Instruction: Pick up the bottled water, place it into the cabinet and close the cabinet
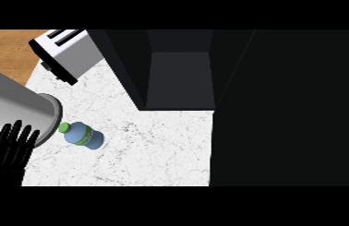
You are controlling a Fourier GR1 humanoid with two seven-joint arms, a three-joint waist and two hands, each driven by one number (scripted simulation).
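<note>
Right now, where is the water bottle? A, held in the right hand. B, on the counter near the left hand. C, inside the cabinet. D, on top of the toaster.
B: the bottle stands on the white counter, just right of the left hand, outside the open dark cabinet; the toaster has nothing on it.

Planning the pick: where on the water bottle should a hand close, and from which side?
Grip the bottled water round its blue body, below the green cap. It seems to stand upright, so come from the side; the left hand, open beside it, looks nearest.
</note>
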